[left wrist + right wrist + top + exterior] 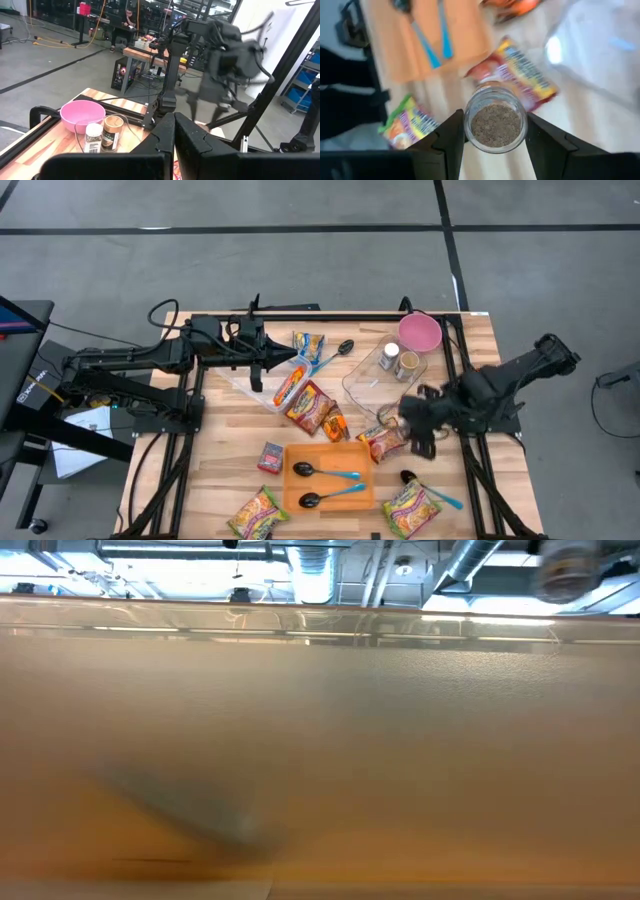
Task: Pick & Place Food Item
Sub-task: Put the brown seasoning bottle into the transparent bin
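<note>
A glass spice jar (495, 118) is pinched between the half-spread jaws of the right gripper (495, 137), above a snack packet (520, 75) on the table (480, 345). The left gripper (258, 375) is held pressed together, empty, high above the table's middle-left area.

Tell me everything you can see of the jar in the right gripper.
The small clear round jar looks like glass or plastic, filled with brownish-grey speckled granules. No lid or label shows from this end-on angle. The right gripper holds it between its two dark fingers, one on each side, lifted above the wooden table and a red-and-yellow snack packet.
</note>
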Robot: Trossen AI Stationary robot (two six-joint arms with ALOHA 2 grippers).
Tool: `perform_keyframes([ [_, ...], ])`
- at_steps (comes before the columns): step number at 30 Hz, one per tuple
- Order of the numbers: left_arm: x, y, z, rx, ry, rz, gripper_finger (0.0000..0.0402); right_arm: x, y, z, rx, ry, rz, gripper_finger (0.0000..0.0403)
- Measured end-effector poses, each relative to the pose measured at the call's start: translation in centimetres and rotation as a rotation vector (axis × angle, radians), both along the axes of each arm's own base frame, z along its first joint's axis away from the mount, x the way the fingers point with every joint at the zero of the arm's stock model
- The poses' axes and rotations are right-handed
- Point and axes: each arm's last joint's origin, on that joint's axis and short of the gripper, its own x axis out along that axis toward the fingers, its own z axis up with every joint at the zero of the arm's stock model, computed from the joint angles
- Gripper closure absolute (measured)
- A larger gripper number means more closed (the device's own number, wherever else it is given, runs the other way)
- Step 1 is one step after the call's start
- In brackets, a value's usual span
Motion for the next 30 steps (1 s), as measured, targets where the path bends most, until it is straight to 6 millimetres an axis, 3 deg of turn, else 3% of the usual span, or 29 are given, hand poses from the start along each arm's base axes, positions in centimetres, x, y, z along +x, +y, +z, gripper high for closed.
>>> perform_keyframes([
  [3,0.0,0.0,0.0,0.000,0.000,0.000,0.0399,0.7,-2.3,1.0,-0.038,-0.034,-0.036,0.0236],
  [9,0.0,0.0,0.0,-0.001,0.000,0.000,0.0399,1.7,-6.8,1.2,-0.110,-0.045,-0.089,0.0236],
  [18,0.0,0.0,0.0,-0.002,0.000,0.009,0.0399,1.1,-12.6,1.1,-0.173,0.002,-0.217,0.0236],
  [30,0.0,0.1,0.0,-0.022,-0.003,0.041,0.0399,-0.5,-17.7,0.9,-0.217,0.058,-0.322,0.0234],
])
